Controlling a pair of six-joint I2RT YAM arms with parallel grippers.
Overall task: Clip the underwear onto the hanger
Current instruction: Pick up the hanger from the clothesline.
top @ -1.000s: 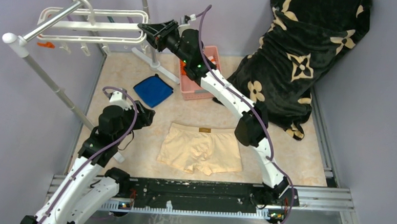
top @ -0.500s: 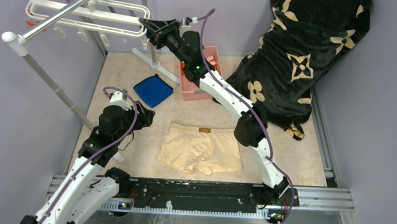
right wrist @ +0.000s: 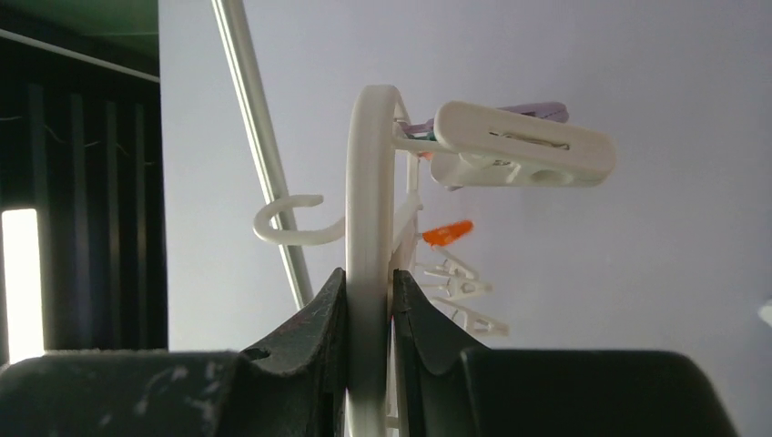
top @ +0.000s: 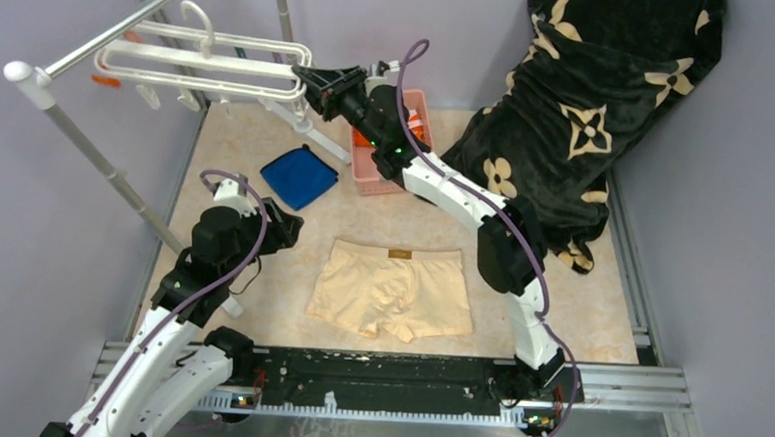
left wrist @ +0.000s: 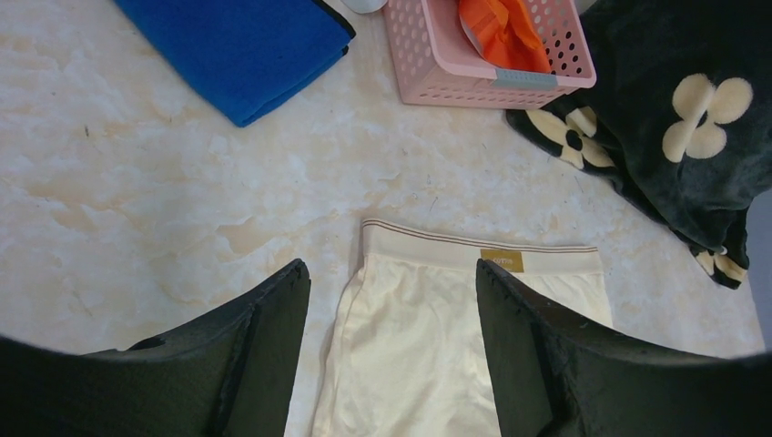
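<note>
The pale peach underwear (top: 392,289) lies flat on the table, waistband and label towards the far side. It also shows in the left wrist view (left wrist: 437,346). My left gripper (top: 283,226) is open and empty, hovering just left of the underwear's left edge (left wrist: 391,273). The white hanger (top: 201,64) is held up in the air at the far left, its clips dangling below it. My right gripper (top: 306,75) is shut on the hanger's right end bar (right wrist: 370,228). The hanger's hook (top: 196,16) sits beside the rack pole; I cannot tell whether they touch.
The grey rack pole (top: 103,31) slants across the far left, with its base behind. A blue folded cloth (top: 301,176) and a pink basket (top: 371,168) with orange clothes lie beyond the underwear. A dark flowered blanket (top: 589,109) fills the far right.
My right gripper has carried the hanger up and then to the right and lower, so the hook has shifted along and away from the rack pole. The left arm and underwear have not moved.
</note>
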